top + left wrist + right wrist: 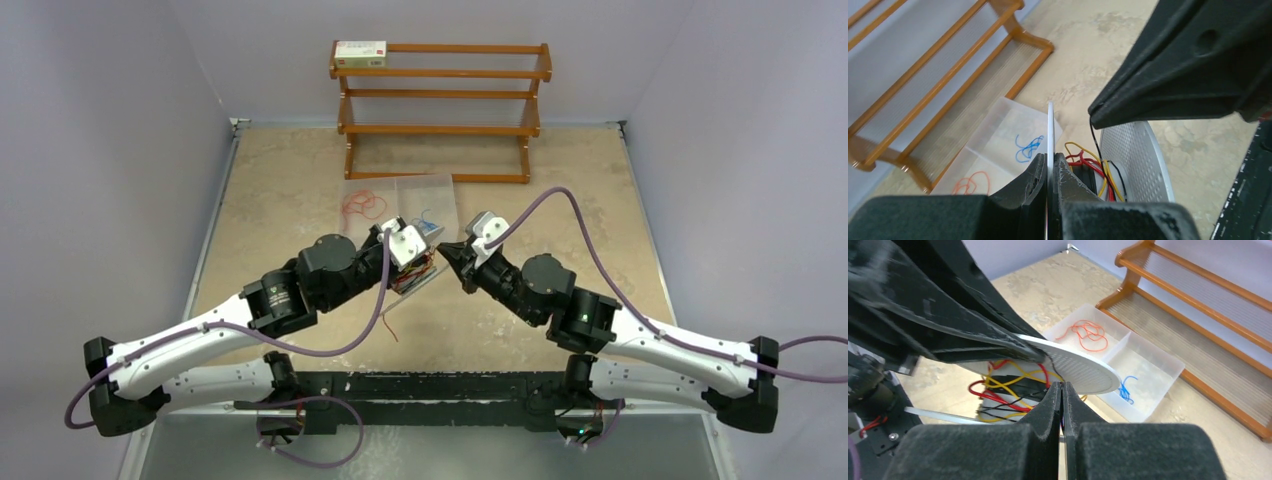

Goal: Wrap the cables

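A beige, mottled, stone-look surface [560, 200] is boxed in on three sides by plain, pale lavender-grey panels: a left wall [100, 150], a back wall [450, 20] and a right wall [750, 120]. At the far edge of the surface, close to the back wall, stands an orange-brown wooden rack [440, 129] with three tiers of horizontal rails. A small pale box [360, 53] lies at the left end of its top tier. The light is soft and even, and shadows are faint.

Overhead camera faces the table [300, 180]; close wrist cameras share the spool [1083, 370].
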